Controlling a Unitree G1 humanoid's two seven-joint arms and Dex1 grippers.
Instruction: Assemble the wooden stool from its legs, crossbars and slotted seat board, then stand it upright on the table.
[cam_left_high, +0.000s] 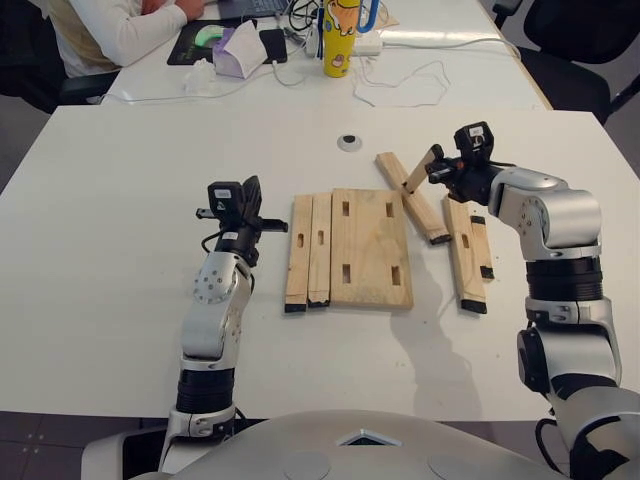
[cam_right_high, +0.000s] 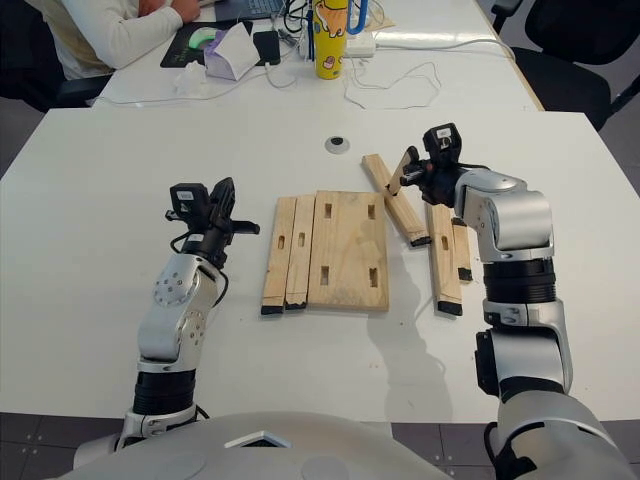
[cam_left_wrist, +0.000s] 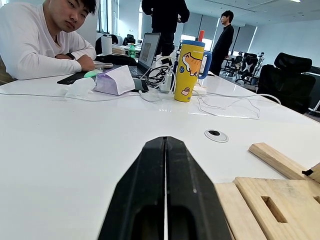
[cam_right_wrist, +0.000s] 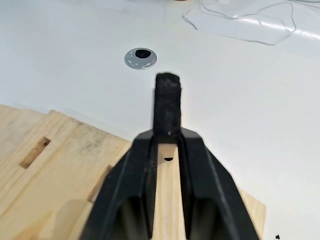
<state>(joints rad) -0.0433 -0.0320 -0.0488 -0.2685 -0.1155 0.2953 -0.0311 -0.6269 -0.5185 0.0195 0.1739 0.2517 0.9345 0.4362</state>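
The slotted seat board (cam_left_high: 371, 246) lies flat mid-table. Two wooden bars (cam_left_high: 298, 252) (cam_left_high: 320, 250) lie side by side against its left edge. A leg (cam_left_high: 412, 198) lies diagonally off its far right corner, and one more leg and a short crossbar lie to the right. My right gripper (cam_left_high: 440, 168) is shut on a short wooden piece (cam_left_high: 422, 170) with a black end cap (cam_right_wrist: 167, 100), holding it tilted above the diagonal leg. Left of the bars, my left gripper (cam_left_high: 256, 205) is shut and empty, well above the table (cam_left_high: 120, 200).
A round cable grommet (cam_left_high: 348, 142) sits in the table beyond the board. On the far table stand a yellow cup (cam_left_high: 340, 40), loose cables (cam_left_high: 400, 80) and a tissue pack (cam_left_high: 238, 50), with a person seated at its far left.
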